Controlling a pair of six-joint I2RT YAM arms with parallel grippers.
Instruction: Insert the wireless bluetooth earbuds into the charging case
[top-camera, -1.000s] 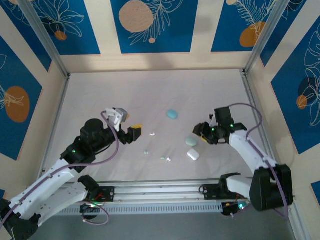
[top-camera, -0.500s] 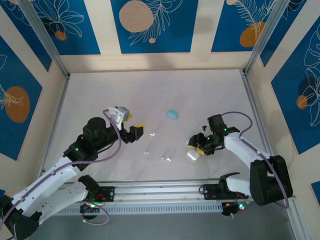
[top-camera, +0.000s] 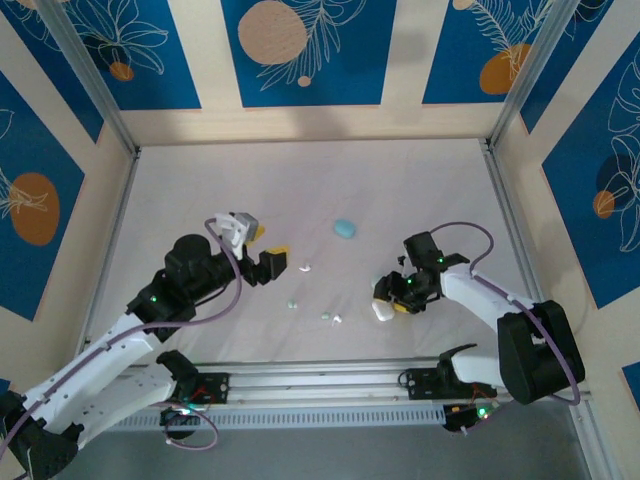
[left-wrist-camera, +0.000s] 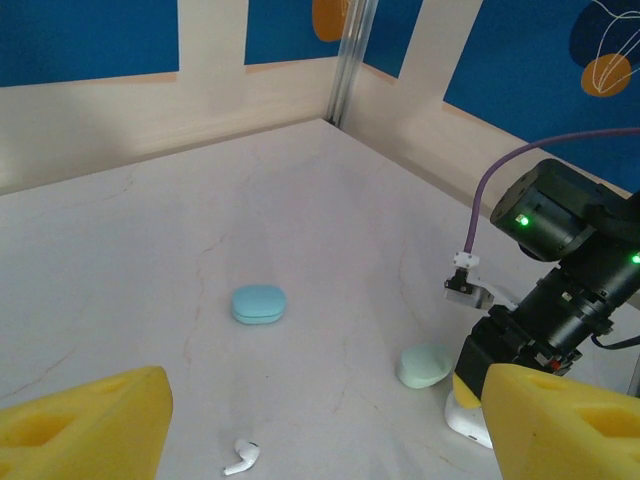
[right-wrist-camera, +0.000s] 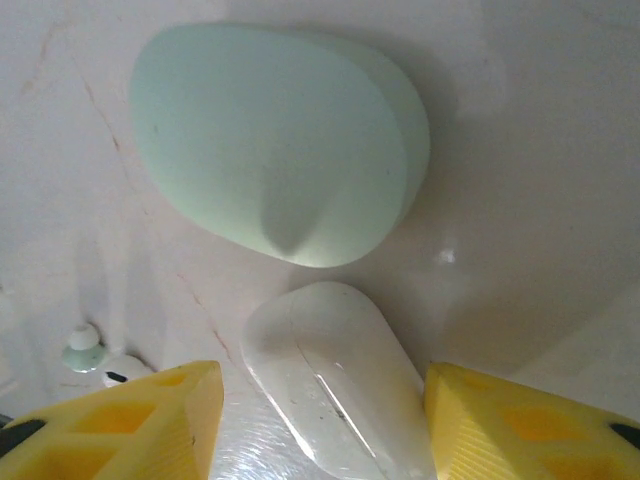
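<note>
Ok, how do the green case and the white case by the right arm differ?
The green case is pale mint and looks matt; the white case is glossy with reflections. The white case lies between the open fingers of the right gripper; the green case lies just beyond their tips. Both are rounded pebble shapes, look closed, and lie close together on the table.

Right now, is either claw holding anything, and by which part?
Nothing is held. The left gripper is open; the right gripper straddles the glossy white pebble-shaped case, unclamped.

White arms (top-camera: 100, 362), black joints (top-camera: 190, 265), purple cables (left-wrist-camera: 487, 185), yellow pincer pads (right-wrist-camera: 150, 420).
</note>
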